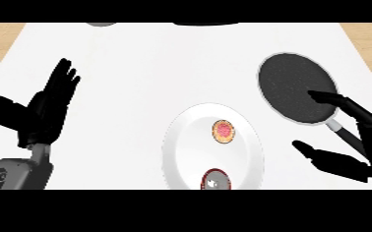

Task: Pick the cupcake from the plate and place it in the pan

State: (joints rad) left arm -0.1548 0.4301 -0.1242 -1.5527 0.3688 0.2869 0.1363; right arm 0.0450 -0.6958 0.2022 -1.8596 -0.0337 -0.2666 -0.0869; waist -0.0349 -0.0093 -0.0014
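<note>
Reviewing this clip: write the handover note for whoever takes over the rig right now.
Left hand: open, fingers up, resting at the view's left edge, holding nothing.
Right hand: open, empty, over the pan's handle, fingers reaching onto the pan's near rim.
Cupcake: on the white plate, not yet picked.
A second small item sits at the plate's near edge.
Pan: right of the plate, nothing in it.
Done: nothing. Left: grasp cupcake, place in pan.

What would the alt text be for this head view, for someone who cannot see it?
Looking down on a white counter: a cupcake sits on a white plate, with a dark pan to its right. The robot's right hand, fingers open, is over the pan's handle; its left hand rests open at the left edge.
</note>
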